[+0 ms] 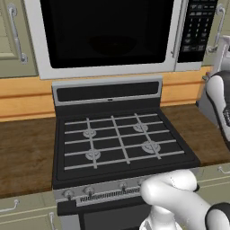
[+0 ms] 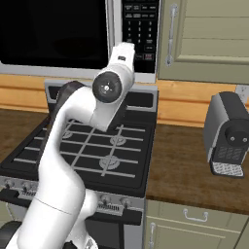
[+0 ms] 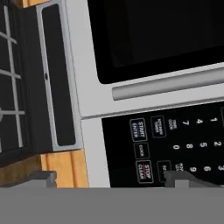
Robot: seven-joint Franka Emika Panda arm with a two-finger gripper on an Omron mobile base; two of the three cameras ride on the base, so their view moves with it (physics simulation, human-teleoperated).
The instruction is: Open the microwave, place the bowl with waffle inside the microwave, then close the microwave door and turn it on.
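Note:
The microwave hangs above the stove with its door closed, the silver bar handle just left of the black keypad. A faint round shape shows behind the dark glass; I cannot tell what it is. The bowl and the waffle are hidden or out of view. In the hand view, my gripper is open and empty, its fingertips wide apart, close in front of the keypad near the stop button and below the handle. My hand reaches up toward the keypad.
The black gas stove sits below the microwave between wooden counters. A grey coffee machine stands on the right counter. Beige cabinet doors flank the microwave. My arm rises over the stove.

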